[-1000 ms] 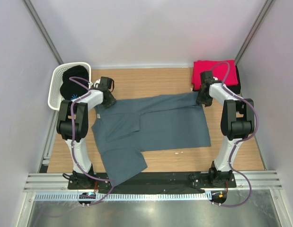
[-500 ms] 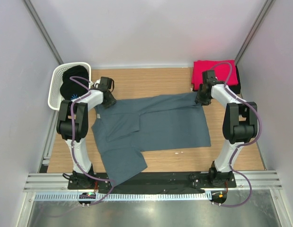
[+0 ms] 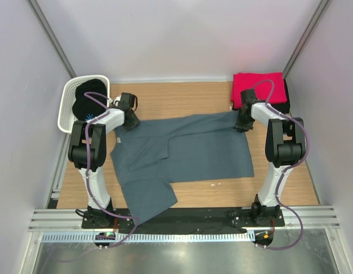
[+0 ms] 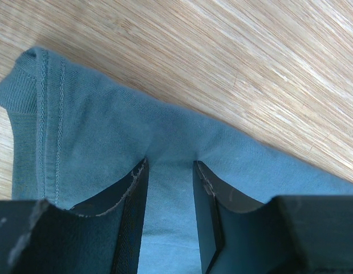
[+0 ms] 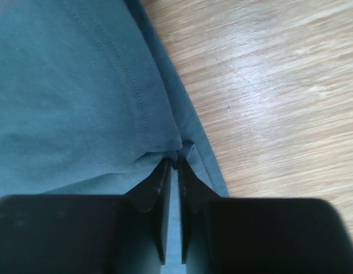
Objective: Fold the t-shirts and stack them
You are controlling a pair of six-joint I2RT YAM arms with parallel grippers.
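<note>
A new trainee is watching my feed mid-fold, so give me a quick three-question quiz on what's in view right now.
1. True or false: the red t-shirt lies folded at the far right of the top view.
2. The right gripper pinches: A) the blue-grey t-shirt at its edge; B) a cable; C) the red t-shirt.
3. Where does the black garment sit?
Key: 1 true; 2 A; 3 in the white basket, far left.
</note>
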